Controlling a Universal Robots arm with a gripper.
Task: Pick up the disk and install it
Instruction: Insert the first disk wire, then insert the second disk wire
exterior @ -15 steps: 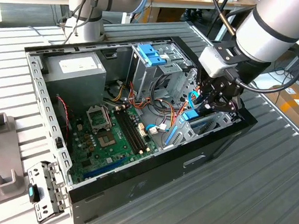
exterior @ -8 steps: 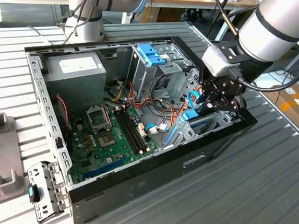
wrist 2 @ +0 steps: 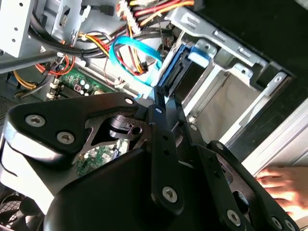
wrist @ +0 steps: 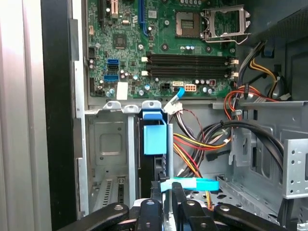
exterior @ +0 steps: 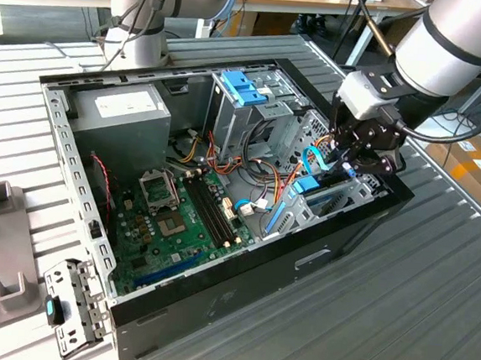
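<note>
**Pincer (exterior: pixel 345 160) and its surroundings, as I see them from the remote station.** The pincer hangs over the low drive bay at the end of the open computer case (exterior: pixel 239 294) that lies toward the exterior view's right. It sits close above the upper edge of the disk (wrist: pixel 155 137). Whether it is clenched on that edge or merely set against it, I cannot tell. The disk stands on edge in a slot of the bay cage (wrist: pixel 108 144) inside the case, with its light-blue carrier rail uppermost. A light-blue cable (wrist 2: pixel 132 53) loops just beside the pincer, among red, yellow and black wire bundles. Farther into the case lie the motherboard (exterior: pixel 178 217) and the tall grey cage (exterior: pixel 225 120) with a blue bracket (exterior: pixel 242 87) on top. The power supply (exterior: pixel 120 115) sits at the far end of the case. Outside the case, a person's hand (wrist 2: pixel 284 187) rests near its wall, and a loose metal bracket (exterior: pixel 74 304) lies on the slatted surface (exterior: pixel 397 320).
</note>
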